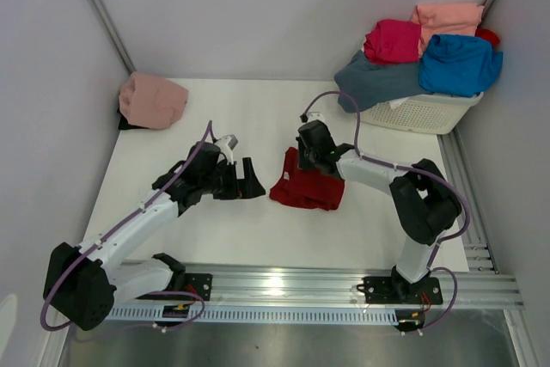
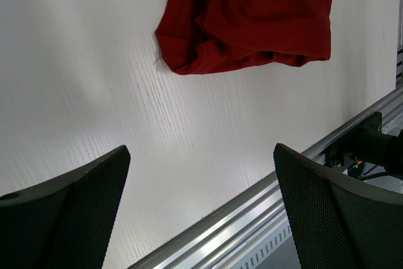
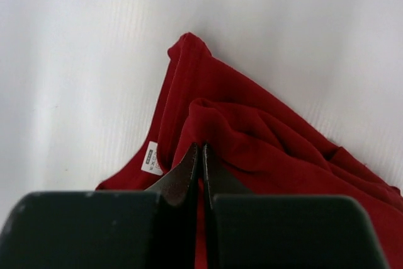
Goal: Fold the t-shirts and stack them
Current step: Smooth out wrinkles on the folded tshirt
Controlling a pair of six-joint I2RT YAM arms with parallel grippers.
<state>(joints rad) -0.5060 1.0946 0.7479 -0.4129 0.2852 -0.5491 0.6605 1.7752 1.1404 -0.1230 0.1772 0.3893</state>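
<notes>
A crumpled dark red t-shirt [image 1: 305, 188] lies in a heap mid-table, its white care label [image 3: 152, 157] showing at the edge. My right gripper [image 1: 302, 163] is down on its upper left part, jaws shut on a raised fold of the red cloth [image 3: 264, 130], as the right wrist view shows with the right gripper [image 3: 201, 146] pinching it. Just left of the heap, my left gripper [image 1: 255, 180] hangs wide open and holds nothing. In the left wrist view the left gripper [image 2: 201, 149] is over bare table, with the red shirt [image 2: 252, 23] beyond.
A dusty pink t-shirt [image 1: 153, 100] sits folded at the back left. The white lattice basket [image 1: 421, 113] at the back right carries magenta [image 1: 393, 40], blue [image 1: 460, 64], salmon [image 1: 449, 16] and slate [image 1: 378, 82] shirts. A metal rail [image 1: 344, 285] runs along the near edge.
</notes>
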